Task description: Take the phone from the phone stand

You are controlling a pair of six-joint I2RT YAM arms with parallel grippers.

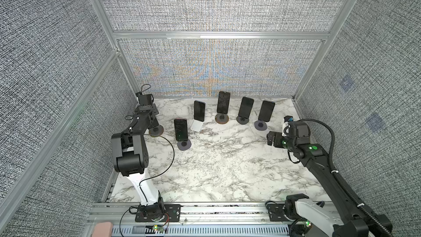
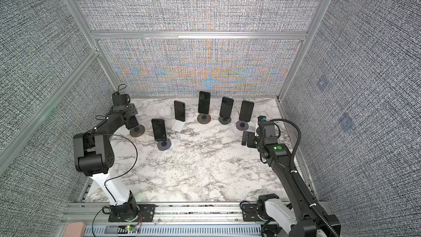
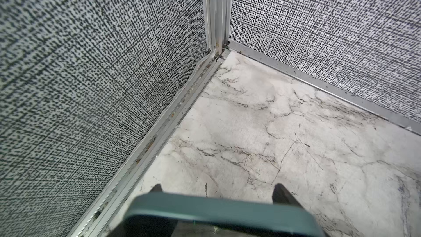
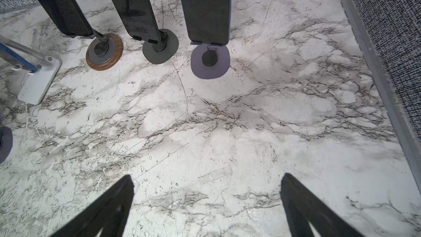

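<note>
Left claw (image 3: 218, 186) set over teal-cased phone (image 3: 216, 204) at the outermost stand; right claw (image 4: 207, 175) spread wide, empty.

From the left wrist, the phone is seen with its short top edge nearest the camera, lying across the gap from one fingertip (image 3: 157, 188) to the other. The long axis is taken to run away from the wrist, down toward the wood-ringed stand base (image 1: 156, 130) directly under the claw. It is probably near upright, but the body is mostly hidden by the wrist in both top views. Fingertips show just past the edge on either side; whether the case is pinched or merely flanked cannot be told. The right claw is held above bare marble table (image 4: 227, 121), with a dark phone (image 4: 206, 7) on a grey-based stand (image 4: 209, 62) straight ahead of it, apart.
</note>
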